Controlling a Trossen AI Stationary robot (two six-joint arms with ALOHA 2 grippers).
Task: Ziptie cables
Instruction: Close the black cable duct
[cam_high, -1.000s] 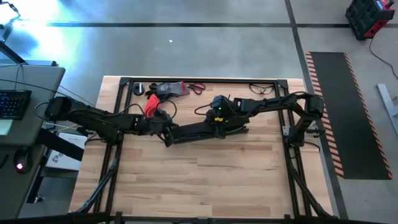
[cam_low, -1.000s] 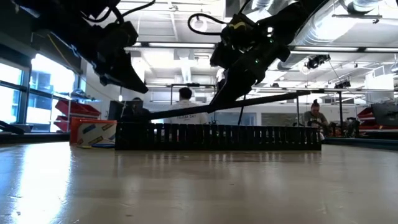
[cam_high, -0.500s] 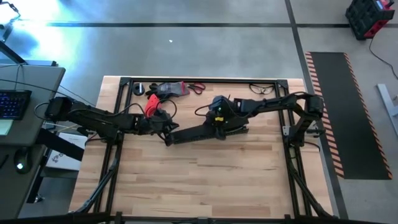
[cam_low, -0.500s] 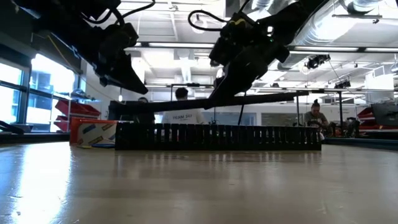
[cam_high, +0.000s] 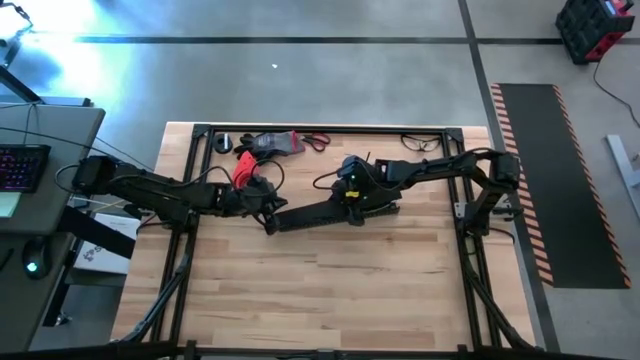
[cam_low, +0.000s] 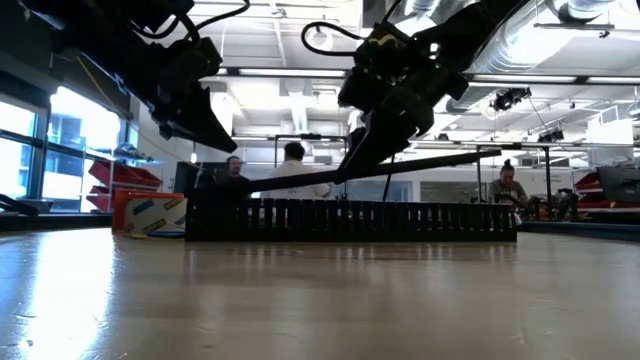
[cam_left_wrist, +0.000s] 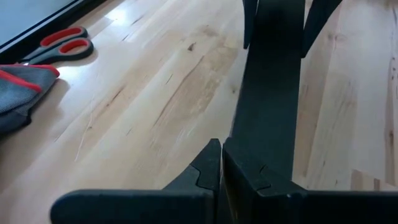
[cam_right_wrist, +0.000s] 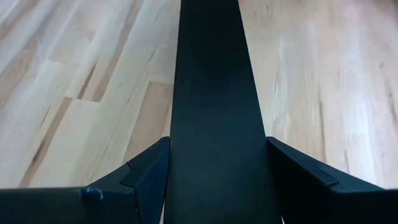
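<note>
Your right gripper (cam_right_wrist: 217, 180) clamped a long flat black bar (cam_right_wrist: 211, 93), tilted above the wooden table (cam_high: 330, 290). Your left gripper (cam_left_wrist: 221, 165) was fully closed beside its far end, gripping nothing. You could not make out the cables anywhere.

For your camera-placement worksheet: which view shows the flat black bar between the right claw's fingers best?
The right wrist view: the flat black bar fills the gap between the right claw fingers. The left wrist view shows its far end by the shut left claw. The high view shows it small; the low view, a thin tilted line.
</note>
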